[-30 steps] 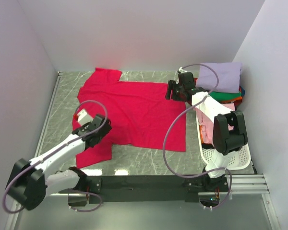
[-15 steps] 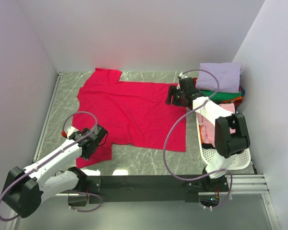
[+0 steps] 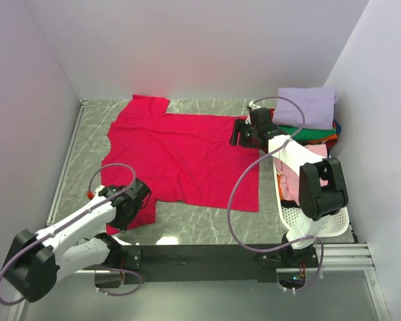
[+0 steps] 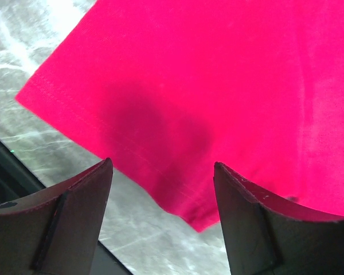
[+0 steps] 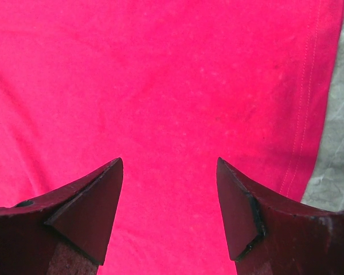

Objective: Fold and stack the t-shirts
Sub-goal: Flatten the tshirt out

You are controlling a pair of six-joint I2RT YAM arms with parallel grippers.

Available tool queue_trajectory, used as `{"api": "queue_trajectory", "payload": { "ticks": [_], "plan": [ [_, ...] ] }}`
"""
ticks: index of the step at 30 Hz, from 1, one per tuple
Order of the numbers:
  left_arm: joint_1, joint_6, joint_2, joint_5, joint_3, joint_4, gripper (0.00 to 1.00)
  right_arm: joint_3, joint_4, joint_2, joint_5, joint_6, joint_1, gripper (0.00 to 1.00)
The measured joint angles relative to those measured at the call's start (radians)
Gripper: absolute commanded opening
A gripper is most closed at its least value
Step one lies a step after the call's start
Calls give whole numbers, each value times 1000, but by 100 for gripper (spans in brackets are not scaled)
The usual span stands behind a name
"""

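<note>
A large crimson-red t-shirt (image 3: 180, 150) lies spread flat on the marble table. My left gripper (image 3: 128, 208) hovers over its near-left corner. In the left wrist view the fingers are open (image 4: 163, 172), with the pointed corner of the red cloth (image 4: 206, 103) between them and untouched. At the shirt's far right edge is my right gripper (image 3: 239, 131). It too stands open (image 5: 169, 166), just above flat red cloth (image 5: 160, 74) beside a stitched hem. A folded stack of t-shirts sits at the back right, with lavender (image 3: 306, 105) on top and green (image 3: 307, 132) below.
A white perforated basket (image 3: 317, 215) stands at the right edge with pink cloth (image 3: 291, 179) in it. Walls close in the table on the left, back and right. Bare marble (image 3: 200, 215) shows along the near edge, behind the black base rail (image 3: 200, 255).
My left arm has pulled back toward the near edge and come down over the shirt's near-left corner, its jaws narrowing a little. The right gripper shifted slightly toward the near edge, then held still.
</note>
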Motion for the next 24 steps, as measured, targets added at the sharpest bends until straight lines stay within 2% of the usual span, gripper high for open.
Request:
{"api": "queue_trajectory", "payload": {
  "ticks": [5, 10, 15, 16, 18, 19, 24],
  "plan": [
    [-41, -18, 122, 26, 0, 5, 74, -18, 20, -7, -19, 0, -3, 73],
    [-77, -52, 167, 47, -5, 23, 67, -56, 36, -43, -40, 0, -15, 73],
    [-100, -79, 167, 45, -6, 26, 48, -72, 53, -68, -55, 0, -29, 73],
    [-105, -81, 168, 44, -6, 26, 40, -76, 56, -70, -56, 0, -30, 73],
    [-112, -89, 171, 41, -6, 27, 32, -80, 60, -72, -57, 0, -32, 73],
    [-116, -91, 174, 37, -6, 27, 25, -84, 65, -72, -58, 0, -32, 73],
    [-130, -95, 191, 15, 3, 27, 13, -93, 65, -79, -55, 0, -33, 73]
  ]
}}
